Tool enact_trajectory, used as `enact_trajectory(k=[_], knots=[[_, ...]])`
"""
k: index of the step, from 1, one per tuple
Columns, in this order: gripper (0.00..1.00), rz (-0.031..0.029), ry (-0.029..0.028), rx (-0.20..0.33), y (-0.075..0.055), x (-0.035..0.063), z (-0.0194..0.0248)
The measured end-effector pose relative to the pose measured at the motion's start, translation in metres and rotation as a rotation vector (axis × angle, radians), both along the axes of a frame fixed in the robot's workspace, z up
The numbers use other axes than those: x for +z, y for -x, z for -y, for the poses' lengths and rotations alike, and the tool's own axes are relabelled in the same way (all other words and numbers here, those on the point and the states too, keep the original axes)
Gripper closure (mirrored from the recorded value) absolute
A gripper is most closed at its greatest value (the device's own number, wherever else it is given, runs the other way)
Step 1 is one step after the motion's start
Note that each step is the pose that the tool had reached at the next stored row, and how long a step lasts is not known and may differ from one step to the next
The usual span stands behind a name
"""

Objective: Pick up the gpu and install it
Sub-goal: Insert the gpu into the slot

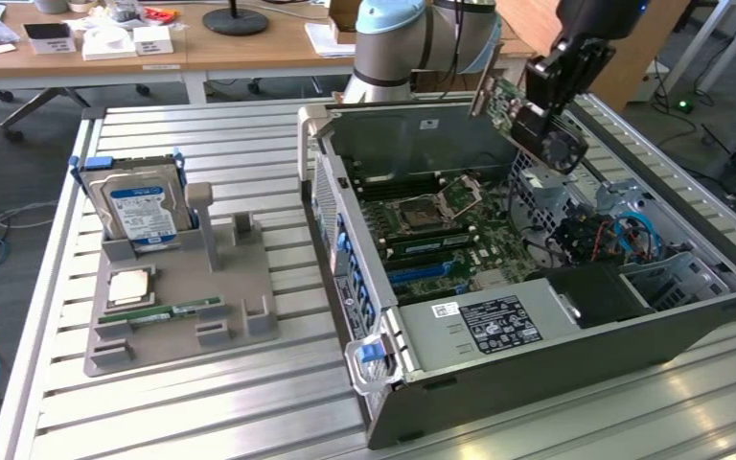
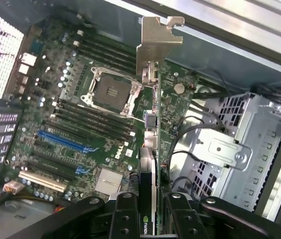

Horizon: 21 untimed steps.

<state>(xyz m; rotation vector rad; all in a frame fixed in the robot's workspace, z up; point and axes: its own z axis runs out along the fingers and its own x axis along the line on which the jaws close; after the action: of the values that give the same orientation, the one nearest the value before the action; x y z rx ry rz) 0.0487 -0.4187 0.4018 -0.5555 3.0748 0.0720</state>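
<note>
Pincer [image 2: 151, 215] grasps the gpu [image 2: 155, 55] between its jaws, above the open case [image 1: 573, 359]

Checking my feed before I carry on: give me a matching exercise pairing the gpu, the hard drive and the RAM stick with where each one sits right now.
Things:
1. gpu
2. hard drive
3. RAM stick

Places:
A. standing upright in the grey holder
B. lying flat on the grey holder
C. clamped in the gripper above the open computer case

Pairs: 1-C, 2-A, 3-B
</note>
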Motion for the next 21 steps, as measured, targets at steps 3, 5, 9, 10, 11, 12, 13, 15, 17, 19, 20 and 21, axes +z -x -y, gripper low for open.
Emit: enact_trajectory(k=[3, 5, 9, 10, 11, 12, 13, 15, 17, 19, 20, 21], knots=[[0.74, 0.0000, 0.0001, 0.048, 0.0000, -0.0001, 0.0000], [0.74, 0.0000, 0.0000, 0.082, 0.0000, -0.0003, 0.0000], [0.74, 0.0000, 0.0000, 0.148, 0.0000, -0.0005, 0.0000], [0.74, 0.0001, 0.0000, 0.164, 0.0000, -0.0006, 0.0000], [0.74, 0.0000, 0.0000, 0.181, 0.0000, -0.0007, 0.0000], [0.74, 0.0000, 0.0000, 0.198, 0.0000, -0.0007, 0.0000], [0.74, 0.0000, 0.0001, 0.214, 0.0000, -0.0008, 0.0000], [0.74, 0.0000, 0.0000, 0.247, 0.0000, -0.0010, 0.0000], [0.74, 0.0001, 0.0000, 0.281, 0.0000, -0.0011, 0.0000], [0.74, 0.0000, 0.0000, 0.316, 0.0000, -0.0013, 0.0000], [0.74, 0.0000, 0.0001, 0.332, 0.0000, -0.0014, 0.0000], [0.74, 0.0000, 0.0001, 0.349, 0.0000, -0.0014, 0.0000]])
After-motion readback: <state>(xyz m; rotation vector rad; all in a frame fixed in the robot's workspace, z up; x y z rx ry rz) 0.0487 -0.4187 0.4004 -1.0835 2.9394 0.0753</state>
